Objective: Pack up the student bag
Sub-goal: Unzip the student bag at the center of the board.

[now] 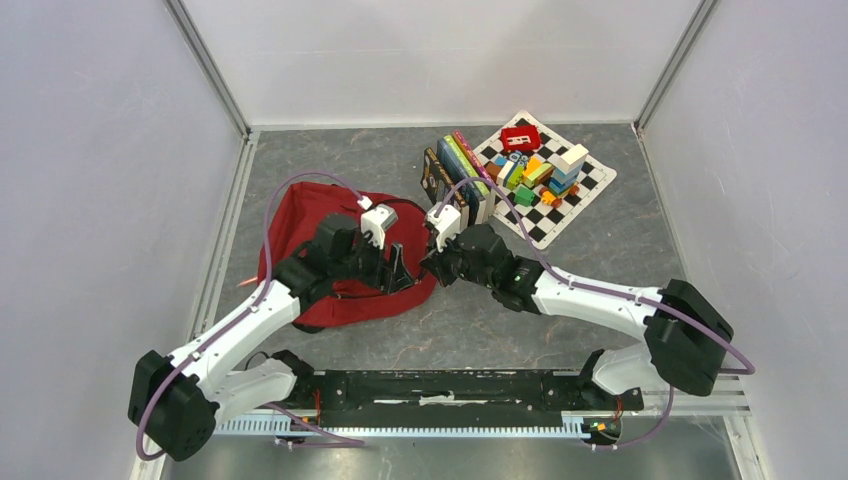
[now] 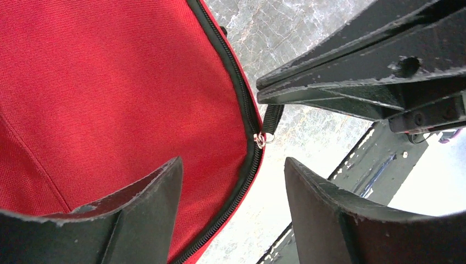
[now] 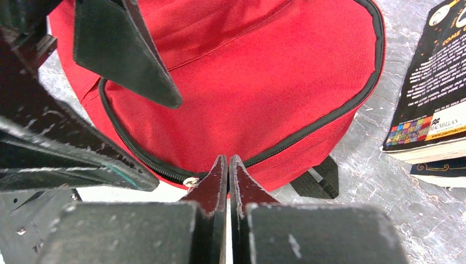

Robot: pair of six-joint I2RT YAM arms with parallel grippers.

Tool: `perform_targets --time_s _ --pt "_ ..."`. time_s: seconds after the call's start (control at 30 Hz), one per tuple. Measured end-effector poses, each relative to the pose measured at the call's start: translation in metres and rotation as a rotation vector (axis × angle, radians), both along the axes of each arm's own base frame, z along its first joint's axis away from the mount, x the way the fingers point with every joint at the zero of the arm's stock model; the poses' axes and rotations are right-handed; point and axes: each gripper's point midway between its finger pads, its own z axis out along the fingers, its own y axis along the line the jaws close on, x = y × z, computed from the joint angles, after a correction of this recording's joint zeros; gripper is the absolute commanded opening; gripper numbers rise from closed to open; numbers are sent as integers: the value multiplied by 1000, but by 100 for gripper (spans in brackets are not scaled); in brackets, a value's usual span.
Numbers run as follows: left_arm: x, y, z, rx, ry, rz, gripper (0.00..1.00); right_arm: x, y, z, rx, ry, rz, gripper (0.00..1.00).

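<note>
The student bag (image 1: 310,225), dark red with black zippers, lies flat on the grey table left of centre. Both grippers meet at its right edge. My left gripper (image 1: 398,268) is open. In the left wrist view the bag's (image 2: 110,93) zippered rim runs between its fingers (image 2: 233,181), one finger over the red fabric and the other over bare table. My right gripper (image 3: 228,162) is shut. The left wrist view shows it pinching the black zipper pull (image 2: 271,118), which hangs from a small metal ring (image 3: 190,181). The zipper line is closed where I can see it.
A row of books (image 1: 458,175) stands just beyond the bag's right side, with one cover close by in the right wrist view (image 3: 434,93). A checkered mat (image 1: 590,185) with several coloured toy blocks lies at the back right. A black strap (image 3: 319,179) pokes out under the bag.
</note>
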Motion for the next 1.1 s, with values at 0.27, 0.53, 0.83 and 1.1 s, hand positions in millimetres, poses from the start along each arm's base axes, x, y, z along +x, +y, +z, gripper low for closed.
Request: perform_targets --time_s 0.27,0.53,0.83,1.1 --pt "-12 -13 -13 41 21 -50 69 4 -1 -2 -13 5 -24 0" --pt "-5 -15 -19 72 2 14 16 5 -2 -3 -18 6 -32 0" --pt "-4 -11 -22 76 -20 59 2 10 -6 -1 -46 0 -62 0" --pt "-3 -1 -7 46 -62 124 2 29 -18 8 -86 -47 -137 0"
